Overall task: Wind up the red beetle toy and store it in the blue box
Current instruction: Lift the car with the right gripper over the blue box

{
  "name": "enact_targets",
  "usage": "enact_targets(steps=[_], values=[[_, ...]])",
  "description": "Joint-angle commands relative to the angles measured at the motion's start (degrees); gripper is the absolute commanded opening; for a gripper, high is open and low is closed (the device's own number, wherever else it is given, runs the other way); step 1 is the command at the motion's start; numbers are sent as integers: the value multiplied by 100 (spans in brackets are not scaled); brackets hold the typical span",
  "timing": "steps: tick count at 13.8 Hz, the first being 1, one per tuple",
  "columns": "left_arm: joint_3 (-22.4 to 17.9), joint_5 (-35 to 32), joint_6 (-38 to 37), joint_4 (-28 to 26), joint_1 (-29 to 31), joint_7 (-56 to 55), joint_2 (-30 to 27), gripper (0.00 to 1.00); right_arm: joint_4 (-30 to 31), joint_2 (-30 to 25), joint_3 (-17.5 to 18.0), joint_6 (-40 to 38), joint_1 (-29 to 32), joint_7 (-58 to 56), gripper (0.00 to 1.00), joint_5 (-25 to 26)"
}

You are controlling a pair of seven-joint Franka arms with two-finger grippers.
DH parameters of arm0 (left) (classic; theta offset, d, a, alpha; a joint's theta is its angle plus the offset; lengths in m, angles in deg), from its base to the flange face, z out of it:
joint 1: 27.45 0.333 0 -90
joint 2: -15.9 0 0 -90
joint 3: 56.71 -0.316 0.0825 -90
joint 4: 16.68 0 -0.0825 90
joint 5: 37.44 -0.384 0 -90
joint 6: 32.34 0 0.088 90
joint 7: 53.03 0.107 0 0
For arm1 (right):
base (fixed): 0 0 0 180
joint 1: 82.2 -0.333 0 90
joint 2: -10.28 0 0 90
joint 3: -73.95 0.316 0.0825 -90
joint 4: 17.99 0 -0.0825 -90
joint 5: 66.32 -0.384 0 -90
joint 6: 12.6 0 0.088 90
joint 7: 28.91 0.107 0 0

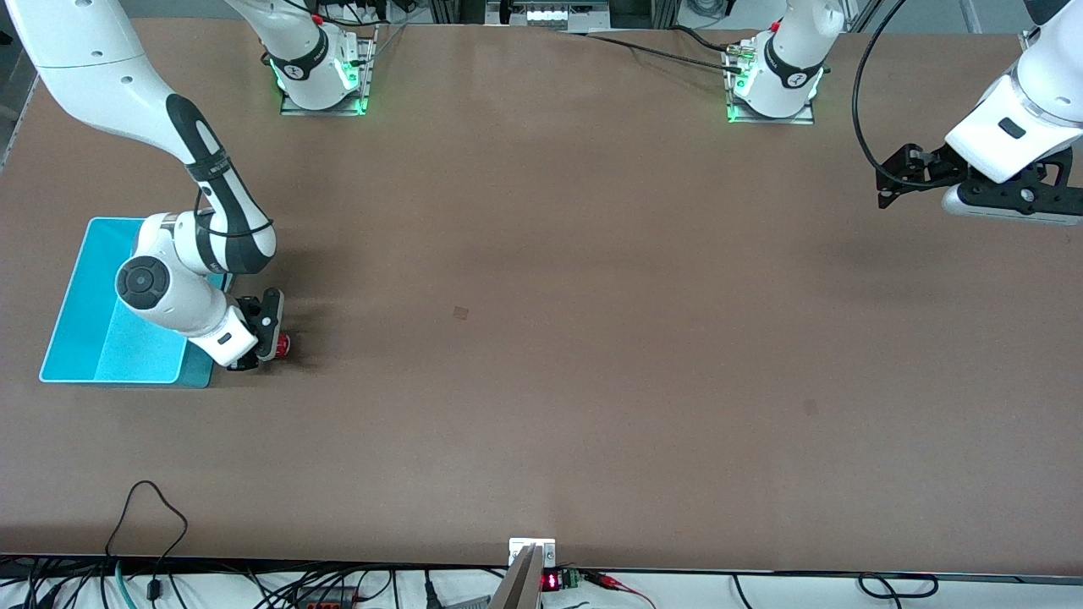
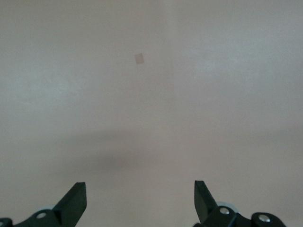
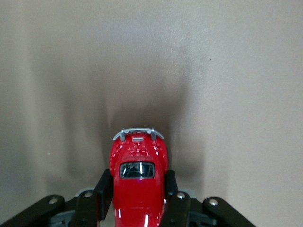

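The red beetle toy (image 1: 282, 343) sits on the table just beside the blue box (image 1: 93, 321), at the box's corner nearest the front camera. My right gripper (image 1: 269, 342) is shut on the toy, its black fingers (image 3: 104, 189) pressed against both sides of the glossy red body (image 3: 138, 179). The toy's silver bumper points away from the wrist. The right arm partly covers the box. My left gripper (image 1: 888, 182) is open and empty, up in the air over the left arm's end of the table; its wrist view (image 2: 139, 194) shows only bare table.
The brown table (image 1: 541, 338) has a small darker square mark (image 1: 461, 313) near its middle. The arm bases (image 1: 321, 76) stand along the table's edge farthest from the front camera. Cables hang along the nearest edge.
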Motion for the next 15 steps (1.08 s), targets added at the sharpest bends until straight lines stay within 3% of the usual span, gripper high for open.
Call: enact_targets(steps=[1, 3, 9, 15], values=[[5, -33, -100, 177, -33, -25, 128, 100, -61, -278, 315, -37, 25, 648, 0, -340], [5, -33, -74, 194, -33, -34, 154, 100, -166, -568, 333, -405, -141, 1624, 0, -589], [5, -24, -56, 229, 10, -69, 224, 100, -290, -1570, 272, -1398, -213, 3998, 0, -572], [5, -24, -48, 238, 28, -61, 225, 100, -237, -2134, -536, -2427, -160, 6101, 0, -502]])
